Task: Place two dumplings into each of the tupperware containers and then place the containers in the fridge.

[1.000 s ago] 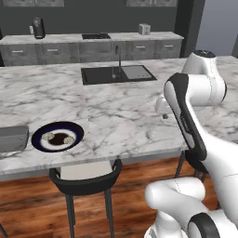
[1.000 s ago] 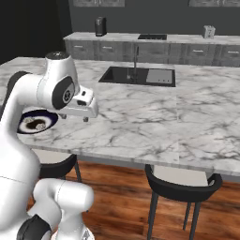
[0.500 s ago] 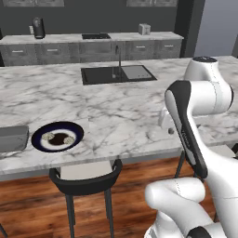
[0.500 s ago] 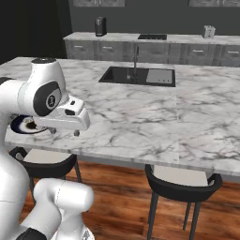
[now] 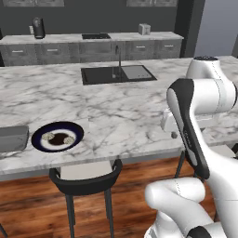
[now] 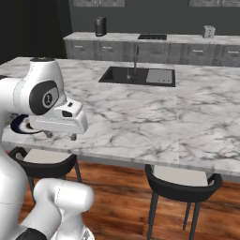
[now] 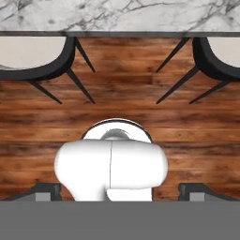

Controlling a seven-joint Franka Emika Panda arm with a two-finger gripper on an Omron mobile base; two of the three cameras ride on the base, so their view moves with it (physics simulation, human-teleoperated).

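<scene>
Arm swings lower toward the counter's near edge, claw spread and empty.
The gripper (image 6: pixel 59 135) now hangs lower than before; dumplings (image 5: pixel 68 138) stay on the plate (image 5: pixel 58 136), beside the tupperware container (image 5: pixel 13 138).

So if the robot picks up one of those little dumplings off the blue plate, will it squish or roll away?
Probably a bit of both. The dumplings look like small rounded lumps, so a nudge could roll one across the plate. They lie right beside the plate's dark brown centre, and they may be slippery. They look soft, so the open gripper should likely close gently.
</scene>
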